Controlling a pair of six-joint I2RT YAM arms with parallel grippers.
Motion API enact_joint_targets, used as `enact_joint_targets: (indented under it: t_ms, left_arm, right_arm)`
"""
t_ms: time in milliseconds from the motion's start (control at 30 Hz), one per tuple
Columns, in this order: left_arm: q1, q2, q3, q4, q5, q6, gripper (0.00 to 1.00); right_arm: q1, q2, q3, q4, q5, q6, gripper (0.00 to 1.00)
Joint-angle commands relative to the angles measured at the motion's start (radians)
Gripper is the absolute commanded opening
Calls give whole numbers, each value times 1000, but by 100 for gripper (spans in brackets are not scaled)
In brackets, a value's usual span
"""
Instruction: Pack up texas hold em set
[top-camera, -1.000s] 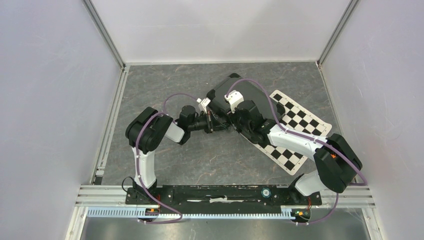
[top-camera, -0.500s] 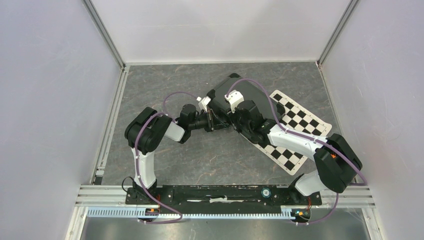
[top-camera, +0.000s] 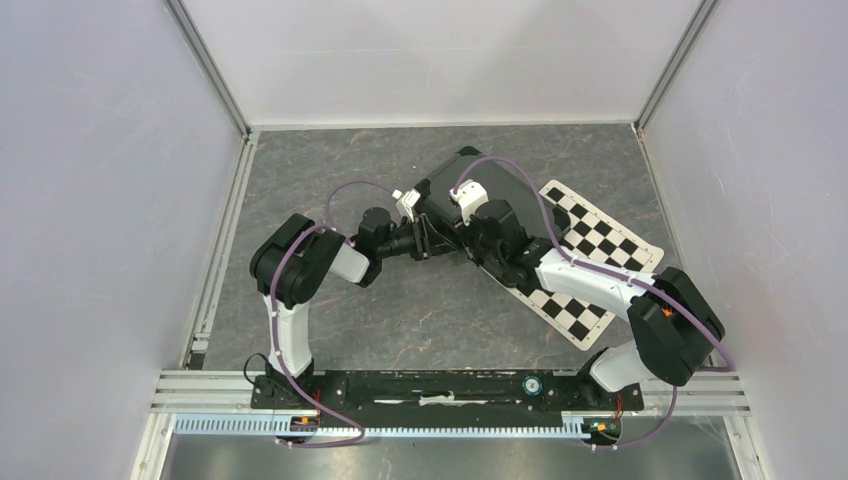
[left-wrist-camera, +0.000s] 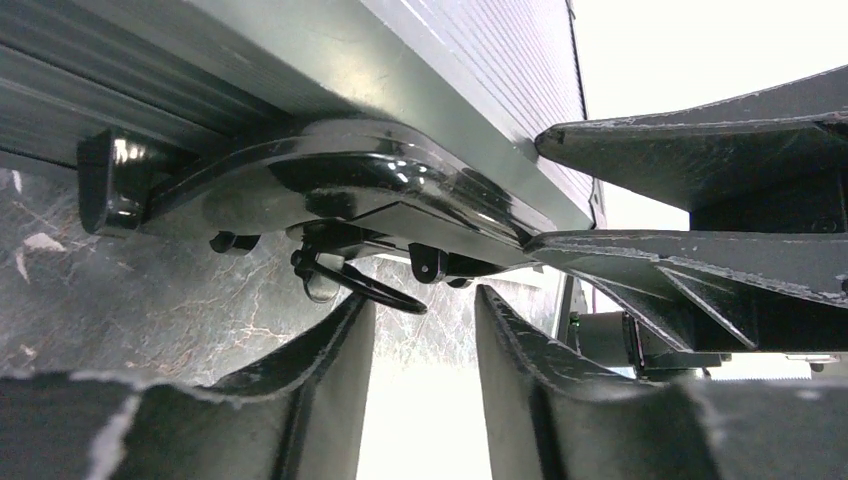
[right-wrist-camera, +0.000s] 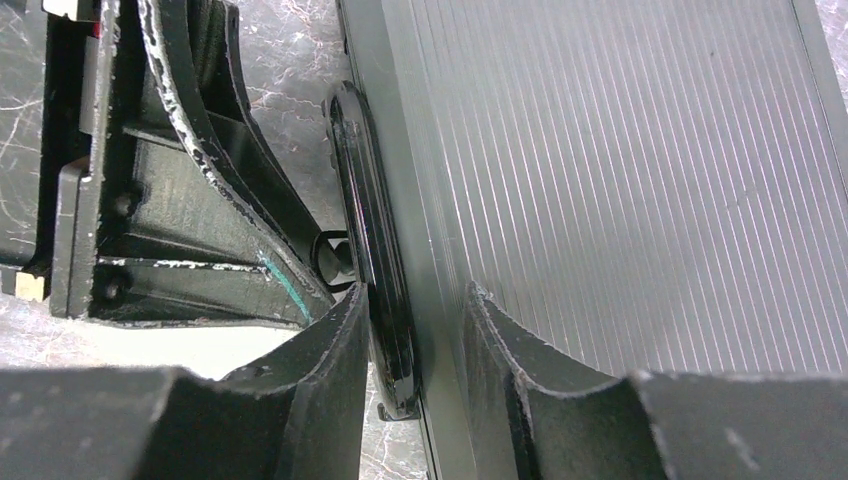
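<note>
Bases sit bolted at the near edge of the grey marbled table. From there the left arm and right arm lean inward and meet at one spot.

The left gripper lies low over the tabletop, pointing at the near-left side of the black case. Its fingers stand apart with only bare light between them, grasping nothing. Their tips are just below the case's glossy handle and a small metal ring that hangs under it.

The right gripper comes down on the same side from above. Its fingers straddle the handle and the case's edge (one lies against the outer face of the handle, the other over the ribbed lid). Whether they are clamped or merely resting there I cannot tell.

The case itself is closed. It lies flat and diagonal in the middle of the table, handle side towards the left arm. Its far-right part sits on the checkered mat, which stretches out beyond and to the right of it.
</note>
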Motion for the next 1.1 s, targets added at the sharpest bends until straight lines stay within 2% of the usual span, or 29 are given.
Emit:
enact_joint_targets:
  t_ms: [0,67,100,200,533,667,1067]
  left_arm:
    - [3,4,15,110,5,-30,42]
    - [4,14,11,165,14,-60,30]
    - [4,17,10,190,18,-76,27]
    - [5,29,9,234,23,-104,27]
    - [6,61,0,222,22,-83,20]
    - [5,63,-12,184,5,-41,18]
    - [1,51,-10,54,-81,70,12]
  right_arm:
    - [-3,53,-34,-96,-44,25,35]
    - [-3,53,-35,-98,-42,25,35]
    - [-4,54,-35,-99,-42,24,35]
    - [-3,54,-33,-99,-46,20,35]
    - [-4,58,-25,-105,-51,20,35]
    - [-3,57,-22,-105,-72,14,42]
    - [-3,14,-28,-108,-56,34,51]
